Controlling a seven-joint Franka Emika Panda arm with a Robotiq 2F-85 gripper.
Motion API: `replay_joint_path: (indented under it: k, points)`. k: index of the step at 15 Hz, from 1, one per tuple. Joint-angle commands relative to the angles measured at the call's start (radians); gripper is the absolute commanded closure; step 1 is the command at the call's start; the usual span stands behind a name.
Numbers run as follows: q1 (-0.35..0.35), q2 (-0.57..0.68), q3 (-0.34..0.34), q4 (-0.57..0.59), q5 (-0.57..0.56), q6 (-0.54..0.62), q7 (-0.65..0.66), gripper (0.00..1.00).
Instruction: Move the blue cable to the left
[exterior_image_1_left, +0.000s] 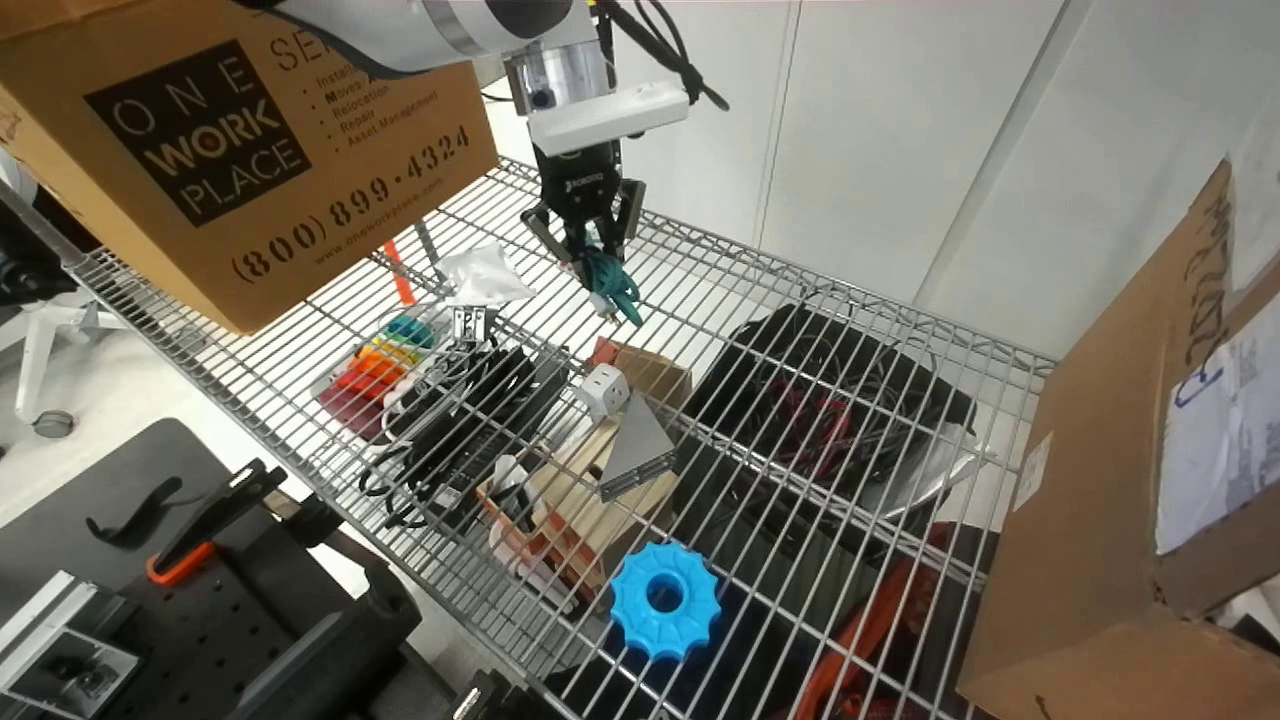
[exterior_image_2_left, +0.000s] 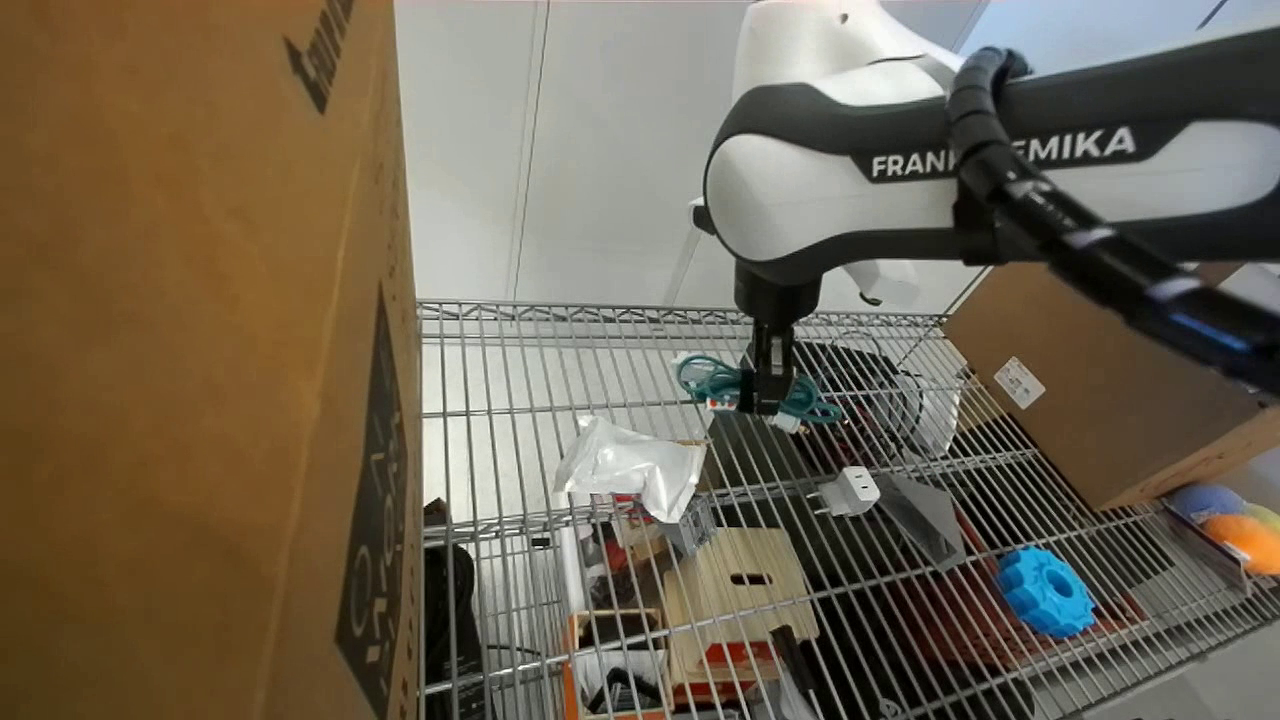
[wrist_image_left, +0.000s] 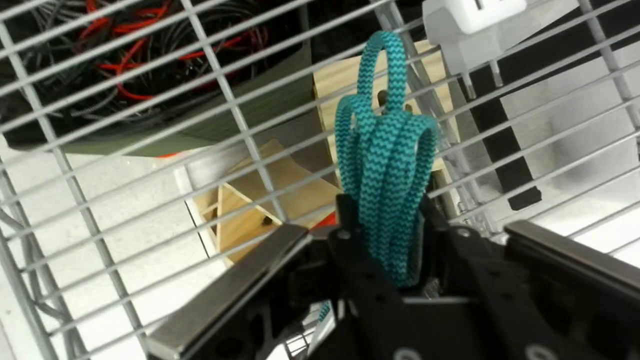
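Your claw (wrist_image_left: 388, 212) grips the blue cable (wrist_image_left: 387, 155) by its middle, long axis crosswise to your squeeze, so it juts out both sides; beneath spreads the wire shelf (exterior_image_2_left: 560, 312), and picture-left in both exterior views lies the white packet (exterior_image_2_left: 630, 465) your carry should clear.

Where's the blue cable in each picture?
In an exterior view: blue cable above centre, in the hand.
In an exterior view: blue cable right of centre.
Wrist view: blue cable just right of centre.
Shared landmark: white plug adapter, lower than the blue cable in both exterior views, upper right in wrist view.
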Motion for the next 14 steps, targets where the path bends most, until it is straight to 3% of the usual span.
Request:
replay_joint_path:
  k: [1,9,10,11,14]
  points:
    - [0.027,-0.071,0.018,-0.146,-0.056,0.085,-0.103,0.92]
    - [0.062,-0.166,0.036,-0.373,-0.204,0.291,-0.238,0.92]
    - [0.063,-0.171,0.034,-0.389,-0.226,0.306,-0.257,0.44]
    - [0.063,-0.178,0.028,-0.402,-0.251,0.322,-0.278,0.43]
    - [0.059,-0.195,0.020,-0.435,-0.295,0.355,-0.273,0.22]
